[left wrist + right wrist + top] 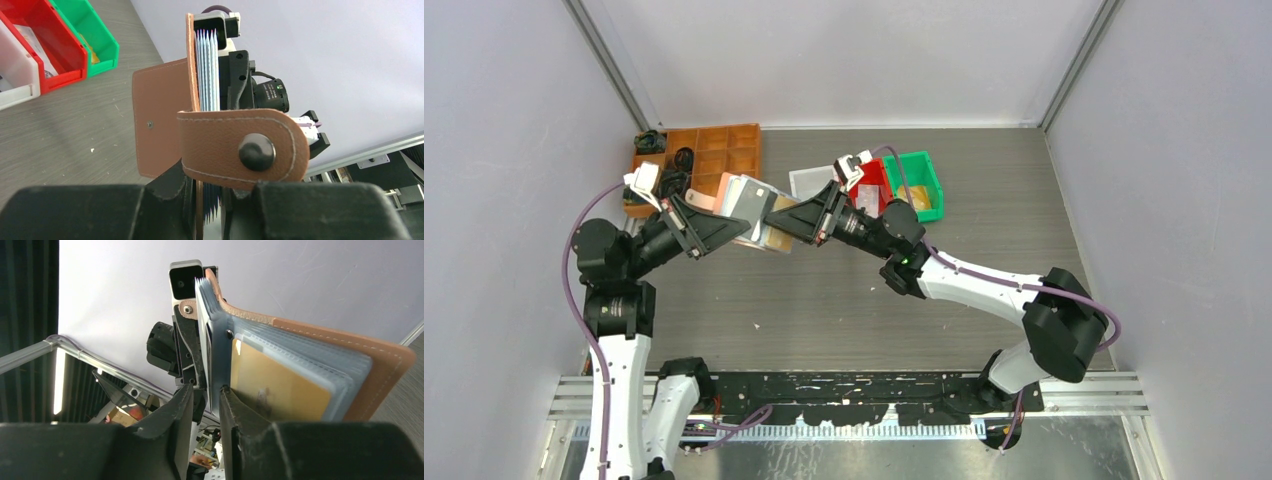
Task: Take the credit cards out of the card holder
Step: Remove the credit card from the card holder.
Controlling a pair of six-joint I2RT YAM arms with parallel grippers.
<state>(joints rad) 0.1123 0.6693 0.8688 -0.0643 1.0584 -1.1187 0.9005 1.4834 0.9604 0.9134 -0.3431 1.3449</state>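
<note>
The card holder (746, 203), salmon-pink with grey slotted pockets (207, 65), is held up off the table between the two arms. My left gripper (215, 195) is shut on its lower edge, just under the snap tab (245, 147). My right gripper (206, 392) is open at the holder's other edge, and the pocket sheets (212, 340) run down between its fingers, close to the right one. A yellowish credit card (280, 385) sits in a pocket just outside that finger. It also shows in the top view as a yellowish credit card (776, 238) in the holder's right end.
Red bin (871, 185), green bin (921, 185) and a white bin (809, 182) stand behind the right gripper. An orange compartment tray (719, 155) lies at the back left. Grey walls close in the table on three sides.
</note>
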